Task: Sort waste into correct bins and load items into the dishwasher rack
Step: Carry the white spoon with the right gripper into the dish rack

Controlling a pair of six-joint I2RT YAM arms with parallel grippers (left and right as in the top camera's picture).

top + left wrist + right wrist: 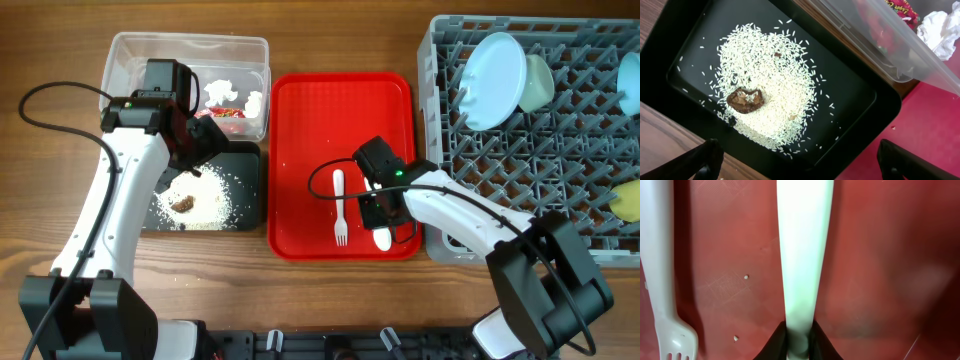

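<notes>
My right gripper (pixel 377 213) is shut on the handle of the white plastic spoon (pixel 804 255) over the red serving tray (pixel 300 130); its bowl end (pixel 383 239) shows near the tray's front. The white fork (pixel 339 208) lies beside it on the tray, also in the right wrist view (pixel 660 280). My left gripper (pixel 800 162) is open and empty above the black tray (pixel 860 100), which holds white rice (pixel 770 85) and a brown food bit (pixel 745 100). The clear tub (pixel 130 60) holds the red wrapper (pixel 225 113) and white tissue (pixel 225 92). The grey rack (pixel 450 150) holds the blue plate (pixel 495 80), pale green bowl (pixel 540 82), a blue bowl (pixel 630 85) and the yellow cup (pixel 628 200).
The tub and black tray sit to the left of the red tray, the rack to its right. A few rice crumbs (pixel 746 277) lie on the red tray. Black cables loop by both arms.
</notes>
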